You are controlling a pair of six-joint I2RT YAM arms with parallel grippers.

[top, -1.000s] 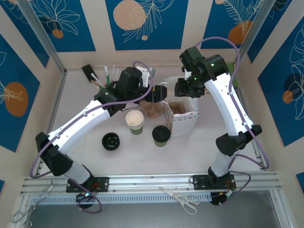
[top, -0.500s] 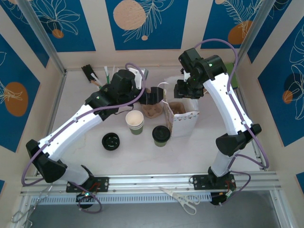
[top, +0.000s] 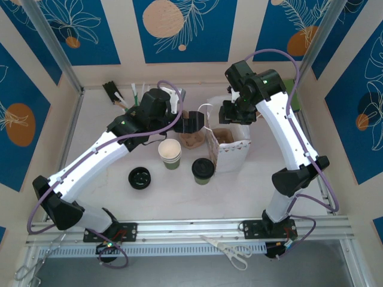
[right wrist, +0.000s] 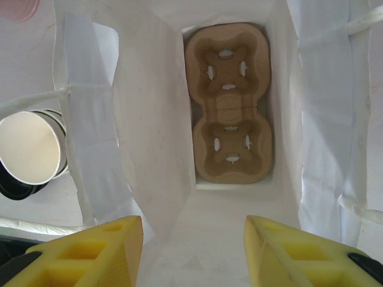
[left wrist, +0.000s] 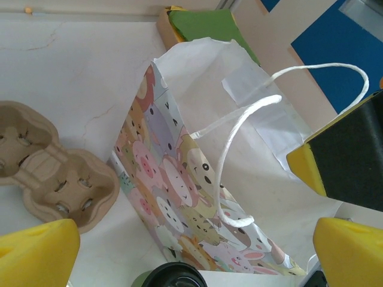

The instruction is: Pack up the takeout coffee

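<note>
The takeout coffee [top: 203, 170], a short green cup with a black lid, stands on the table just left of the white bag [top: 232, 150]; its lid [left wrist: 173, 276] shows at the bottom of the left wrist view. My left gripper [top: 191, 124] hangs open beside the bag's animal-print side [left wrist: 179, 191], near the rope handle [left wrist: 230, 155], with nothing between its fingers. My right gripper [top: 234, 113] hovers open over the bag's mouth. Looking down inside, a cardboard cup carrier [right wrist: 227, 101] lies on the bottom, and the yellow fingertips [right wrist: 90, 251] stand apart.
A second cardboard carrier [top: 191, 139] lies left of the bag. A stack of lidless green cups [top: 170, 153] stands near the coffee and a lone black lid [top: 139, 177] lies further left. Stirrers and packets [top: 125, 95] sit at the back left. Scissors [top: 230, 251] rest on the front rail.
My left gripper opened wider and drew back a little to the left from the bag's handle, its elbow swinging outward. The right arm, the bag and the cups stayed put.
</note>
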